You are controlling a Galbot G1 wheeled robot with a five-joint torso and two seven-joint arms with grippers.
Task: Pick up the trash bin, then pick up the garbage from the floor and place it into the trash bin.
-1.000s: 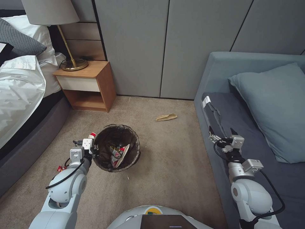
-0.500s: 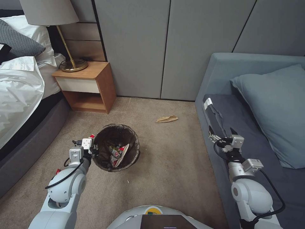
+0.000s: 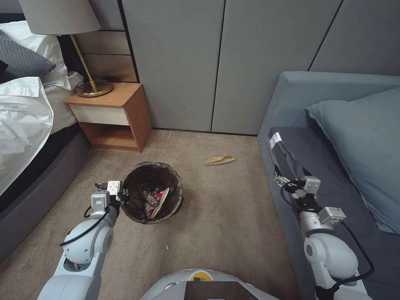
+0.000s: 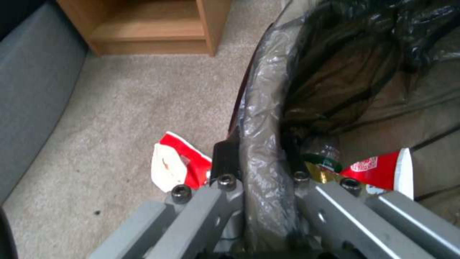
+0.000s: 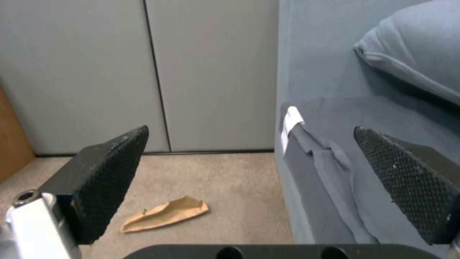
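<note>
Both grippers differ: left gripper [image 4: 261, 169] clamps the trash bin [image 3: 152, 192] rim, right gripper [image 5: 268, 187] spread wide; no legible labels.

even, soft indoor light | faint shadows on carpet | head view bowed at edges | left wrist view blurred up close

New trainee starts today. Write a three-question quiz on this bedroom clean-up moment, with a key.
1. True or false: the left gripper is clamped on the rim of the trash bin.
2. Which piece of litter lies on the carpet between the bin and the sofa? A) clear bottle B) tan paper scrap C) white tissue
3. Fill in: the right gripper hangs with its fingers ____, holding nothing.

Key
1. True; its fingers pinch the bag-lined rim.
2. B
3. open
</note>
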